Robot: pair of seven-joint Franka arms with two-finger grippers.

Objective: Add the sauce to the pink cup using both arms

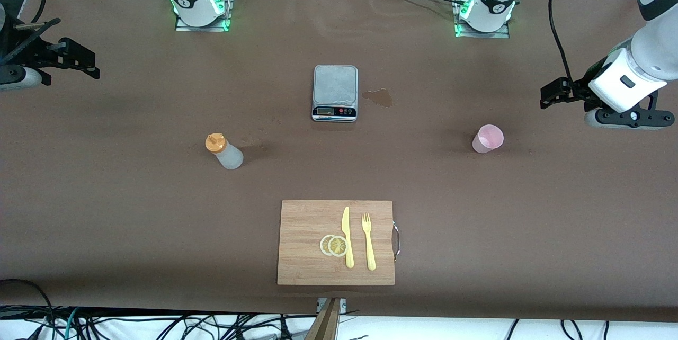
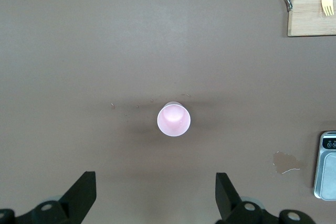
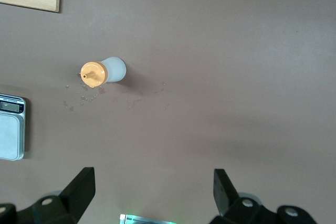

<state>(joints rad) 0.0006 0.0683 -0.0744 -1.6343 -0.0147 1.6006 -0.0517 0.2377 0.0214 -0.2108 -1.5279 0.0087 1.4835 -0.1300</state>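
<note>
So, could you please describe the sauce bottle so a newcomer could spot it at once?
Start at the grey kitchen scale mid-table. Toward the right arm's end and nearer the camera stands the sauce bottle. It is whitish and translucent, the only thing with an orange nozzle cap.

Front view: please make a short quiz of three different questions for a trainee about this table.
1. True or false: the knife lies on the scale.
2. Which stands toward the left arm's end of the table? A) bottle B) cup C) fork
3. Fill in: the fingers of the left gripper and the right gripper are ____.

Key
1. False: it lies on the board, beside the lemon slices.
2. B
3. open, holding nothing
</note>
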